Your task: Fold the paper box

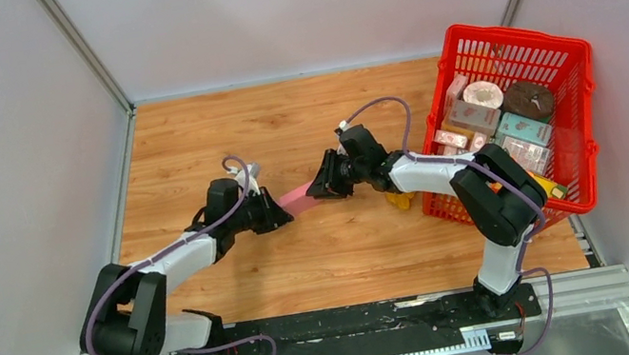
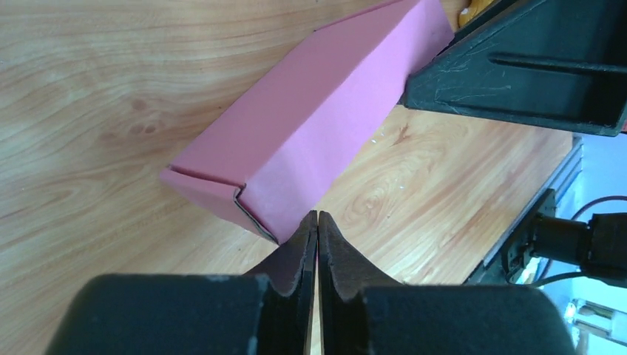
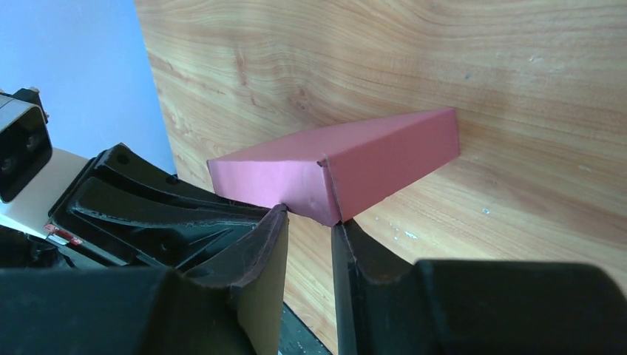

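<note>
The pink paper box (image 1: 298,198) is a closed long rectangular block on the wooden table (image 1: 217,136), lying between my two grippers. My left gripper (image 1: 282,214) is shut and empty, its tips touching the box's near end (image 2: 244,185) in the left wrist view (image 2: 317,216). My right gripper (image 1: 321,190) stands at the box's other end. In the right wrist view (image 3: 309,214) its jaws are a narrow gap apart, with both tips against the lower edge of the box's end face (image 3: 370,159). Neither gripper clamps the box.
A red plastic mesh basket (image 1: 518,34) with several printed cartons (image 1: 474,117) stands at the right, close behind my right arm. A small yellow object (image 1: 401,200) lies by the basket's near left side. Grey walls enclose the table on the left, back and right.
</note>
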